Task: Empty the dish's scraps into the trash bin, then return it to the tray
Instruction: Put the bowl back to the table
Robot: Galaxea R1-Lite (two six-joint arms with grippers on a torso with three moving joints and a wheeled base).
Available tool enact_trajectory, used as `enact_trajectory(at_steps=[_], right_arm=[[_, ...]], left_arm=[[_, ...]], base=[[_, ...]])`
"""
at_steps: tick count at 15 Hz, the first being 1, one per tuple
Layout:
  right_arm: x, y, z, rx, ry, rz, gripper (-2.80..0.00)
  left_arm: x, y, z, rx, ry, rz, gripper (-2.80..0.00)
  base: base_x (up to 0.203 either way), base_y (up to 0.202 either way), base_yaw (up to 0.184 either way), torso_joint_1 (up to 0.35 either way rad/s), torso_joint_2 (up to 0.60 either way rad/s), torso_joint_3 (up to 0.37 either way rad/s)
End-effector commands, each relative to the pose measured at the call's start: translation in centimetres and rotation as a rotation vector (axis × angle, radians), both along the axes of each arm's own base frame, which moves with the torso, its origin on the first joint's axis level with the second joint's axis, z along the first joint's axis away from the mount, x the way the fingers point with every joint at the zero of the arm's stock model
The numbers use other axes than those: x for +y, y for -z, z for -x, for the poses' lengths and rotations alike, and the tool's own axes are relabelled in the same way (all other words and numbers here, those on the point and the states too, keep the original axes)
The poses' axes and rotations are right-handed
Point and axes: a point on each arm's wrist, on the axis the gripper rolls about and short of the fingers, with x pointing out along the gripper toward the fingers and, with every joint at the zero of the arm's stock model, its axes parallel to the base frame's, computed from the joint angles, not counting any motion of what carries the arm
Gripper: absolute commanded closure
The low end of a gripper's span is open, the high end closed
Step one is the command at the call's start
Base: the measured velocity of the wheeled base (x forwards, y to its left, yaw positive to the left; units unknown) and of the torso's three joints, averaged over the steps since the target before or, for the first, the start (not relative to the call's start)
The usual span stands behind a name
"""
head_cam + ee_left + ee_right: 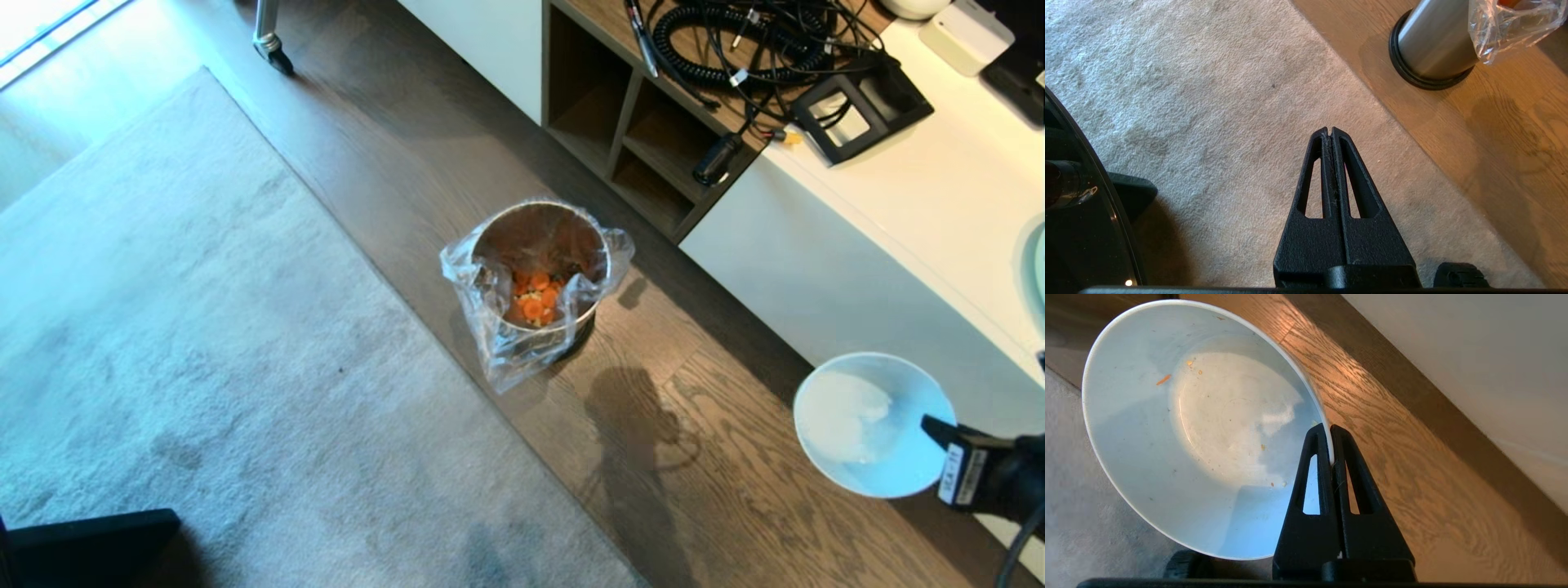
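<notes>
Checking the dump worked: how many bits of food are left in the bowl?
About 6 tiny crumbs cling inside the bowl; no whole slices. The scraps lie in the trash bin. Smaller specks may escape notice.

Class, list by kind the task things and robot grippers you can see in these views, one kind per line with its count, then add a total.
White bowl: 1
Metal trash bin: 1
Pile of orange scraps in the bin: 1
Grippers: 2, the right gripper shut on the bowl's rim, the left gripper shut over the carpet
Total: 5
</notes>
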Motion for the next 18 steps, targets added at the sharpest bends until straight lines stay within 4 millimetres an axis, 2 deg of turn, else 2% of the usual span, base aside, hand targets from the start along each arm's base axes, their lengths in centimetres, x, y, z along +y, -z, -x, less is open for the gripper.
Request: enact_trajectory(at_steps=[1,4,9,12,15,17,18], right_arm=[[-1.2,0.6,2.4,-0.052,0.048,-0.061,0.0],[-2.4,2.2,4.3,-0.055,0.136,-0.068,0.0],[-2.8,3.6,5.0,-0.011,0.171,-0.051,0.0],[-3.0,3.6,4.9,-0.014,0.187,-0.053,0.0],[-4.2,3.6,5.0,-0.014,0.273,-0.055,0.0],[-5.0,3.4,5.8,-0.044,0.227,-0.053,0.0],[-5.0,3.3,6.6,-0.082,0.143,-0.046,0.0]], left_arm=[[0.0,0.0,0.0,-0.001,0.0,0.0,0.0],[0.0,0.0,0.0,-0.001,0.0,0.0,0.0],[0.0,0.0,0.0,-0.001,0.0,0.0,0.0],[0.0,0.0,0.0,-0.001,0.0,0.0,0.0],[0.0,0.0,0.0,-0.001,0.0,0.0,0.0],[0.0,0.0,0.0,-0.001,0.0,0.001,0.0],[0.0,0.0,0.0,-0.001,0.0,0.0,0.0]], base=[[0.0,0.0,0.0,0.0,0.0,0.0],[0.0,0.0,0.0,0.0,0.0,0.0],[0.0,0.0,0.0,0.0,0.0,0.0],[0.0,0.0,0.0,0.0,0.0,0.0],[0.0,0.0,0.0,0.0,0.0,0.0],[0.0,0.0,0.0,0.0,0.0,0.0],[0.0,0.0,0.0,0.0,0.0,0.0]])
